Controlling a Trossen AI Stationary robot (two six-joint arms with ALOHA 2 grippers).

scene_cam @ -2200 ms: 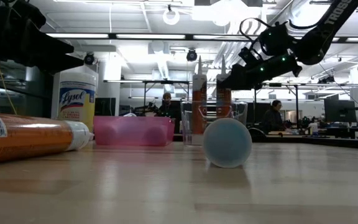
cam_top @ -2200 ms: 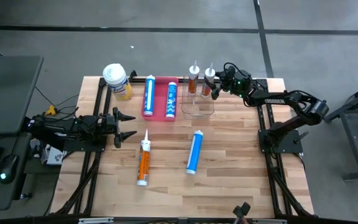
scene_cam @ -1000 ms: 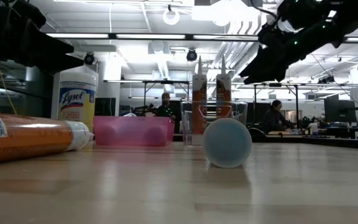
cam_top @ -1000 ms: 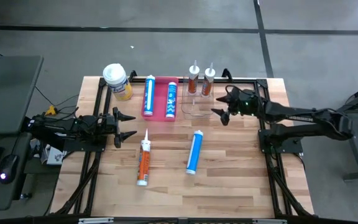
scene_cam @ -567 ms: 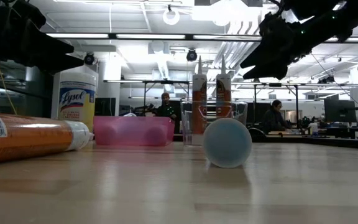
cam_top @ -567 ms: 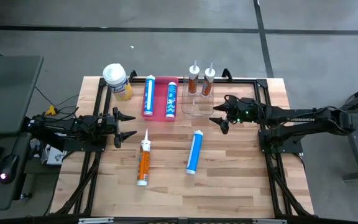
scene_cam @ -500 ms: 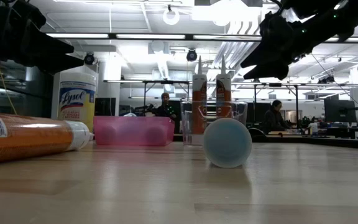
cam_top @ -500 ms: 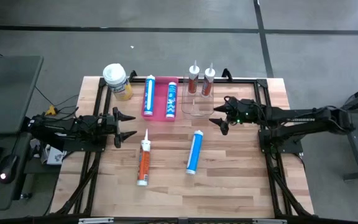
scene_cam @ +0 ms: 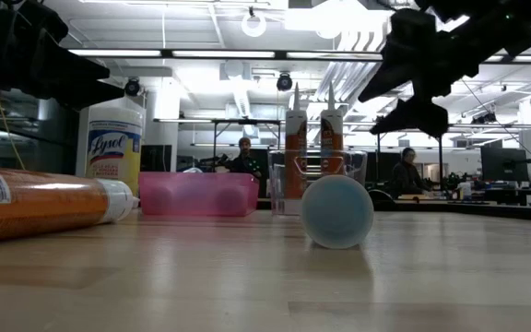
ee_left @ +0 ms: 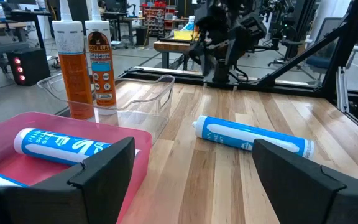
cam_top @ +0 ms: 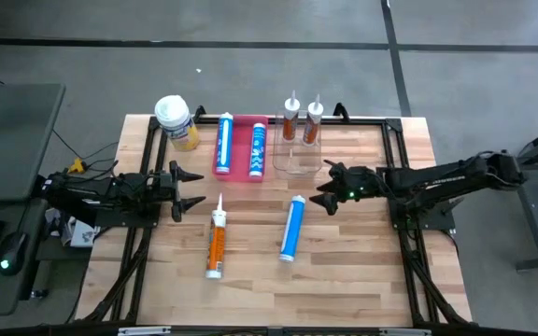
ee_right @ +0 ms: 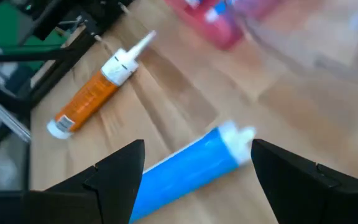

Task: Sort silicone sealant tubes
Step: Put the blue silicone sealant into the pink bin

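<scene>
Your right tool [cam_top: 326, 189] hangs above the tabletop [cam_top: 362, 271], fingers spread apart and holding nothing. The loose blue tube [cam_top: 292, 227] lies flat on the wood just below and beside it, untouched. Your left tool [cam_top: 187, 187] waits open at the left edge.

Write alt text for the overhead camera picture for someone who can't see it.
Seen from above, the right claw hangs open above a wooden table, near a loose blue tube. Two blue tubes lie at a pink tray, two orange tubes stand in a clear bin, one orange tube lies loose.
</scene>
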